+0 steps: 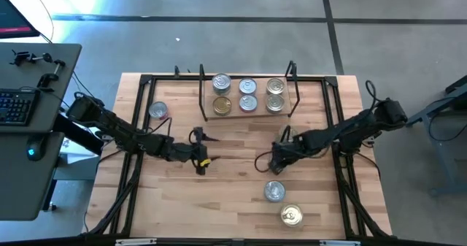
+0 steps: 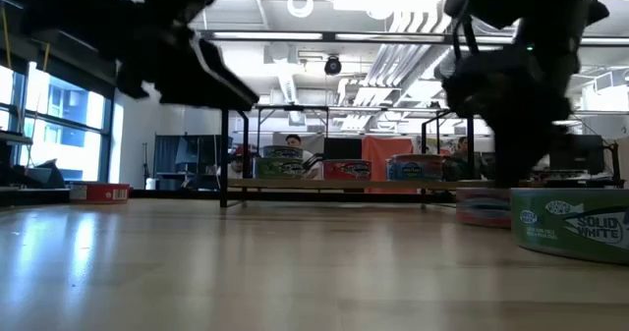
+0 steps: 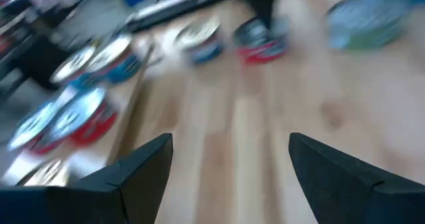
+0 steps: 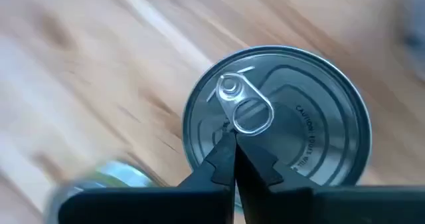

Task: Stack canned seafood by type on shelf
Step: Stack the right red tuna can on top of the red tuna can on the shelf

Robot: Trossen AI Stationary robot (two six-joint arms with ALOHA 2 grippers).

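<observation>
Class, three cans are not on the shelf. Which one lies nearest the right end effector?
The silver-lidded can, just below the right end effector. The gold-lidded can lies farther toward the front edge, and the third can sits far left.

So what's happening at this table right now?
Two robot arms are sorting tins onto a shelf at the table's far edge, which already carries six cans. The right gripper is shut and empty, sliding a silver-lidded can along the table with its fingertips, with a gold-lidded can just beyond it. The left gripper hangs open and empty mid-table. One more can sits left of the shelf.
</observation>
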